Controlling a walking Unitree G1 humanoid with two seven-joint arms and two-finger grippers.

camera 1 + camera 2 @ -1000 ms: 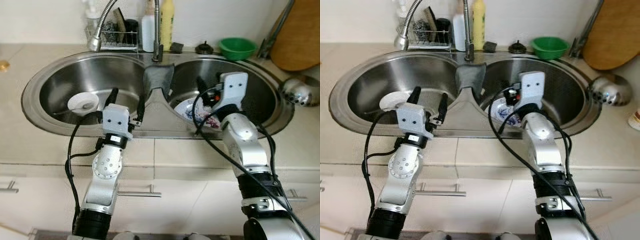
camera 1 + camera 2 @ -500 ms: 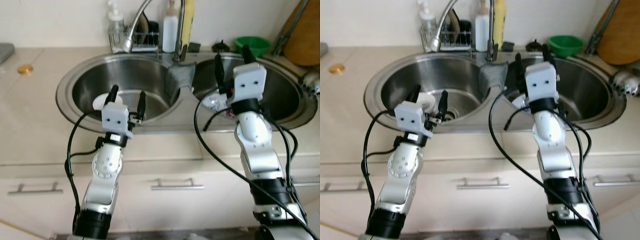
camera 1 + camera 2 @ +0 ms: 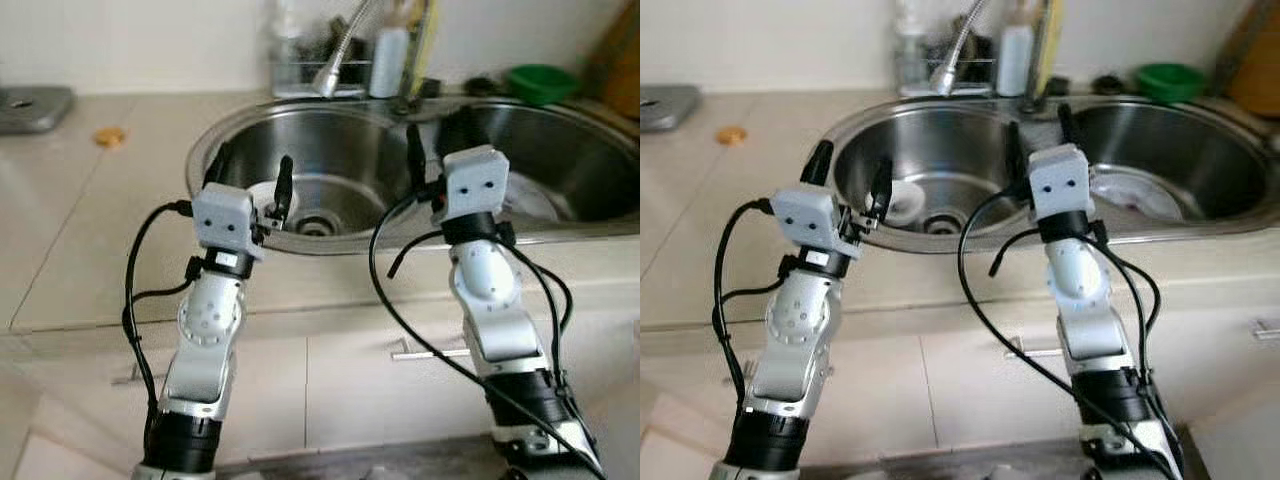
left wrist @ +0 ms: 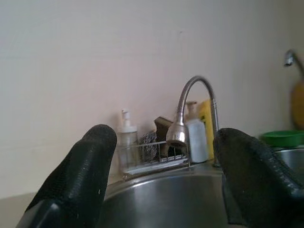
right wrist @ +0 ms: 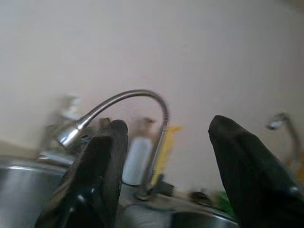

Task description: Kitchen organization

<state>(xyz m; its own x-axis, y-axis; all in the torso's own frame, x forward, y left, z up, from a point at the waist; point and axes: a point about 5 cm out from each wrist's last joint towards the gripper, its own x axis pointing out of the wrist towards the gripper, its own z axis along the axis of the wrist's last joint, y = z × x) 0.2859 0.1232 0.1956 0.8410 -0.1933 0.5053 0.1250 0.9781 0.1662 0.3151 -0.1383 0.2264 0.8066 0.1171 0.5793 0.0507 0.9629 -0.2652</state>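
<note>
1. Left gripper (image 3: 252, 172): two black fingers spread apart, nothing between them, raised over the front rim of the double-basin stainless steel sink (image 3: 330, 242).
2. Right gripper (image 3: 440, 140): fingers likewise parted and empty, held above the divider between the two basins.
3. Task items, as judged: a small white round dish (image 3: 268, 196) on the floor of the left basin near the drain; a white patterned plate (image 3: 1137, 192) in the right basin, partly behind the right arm.
4. Handling estimate: both look ceramic, so stiff, breakable, probably wet and slick against steel. Best hold is likely across the rim edge, one finger under and one over; a flat-lying plate offers little purchase, so tipping it against the basin wall first may help.
5. View differences: the head views give basin contents and a green plastic bowl (image 3: 540, 80) at the back of the counter. The left wrist view instead resolves the curved chrome gooseneck faucet (image 4: 183, 111), a wire caddy (image 4: 152, 159) and a clear pump soap bottle (image 4: 127, 140); the right wrist view is blurred.
</note>
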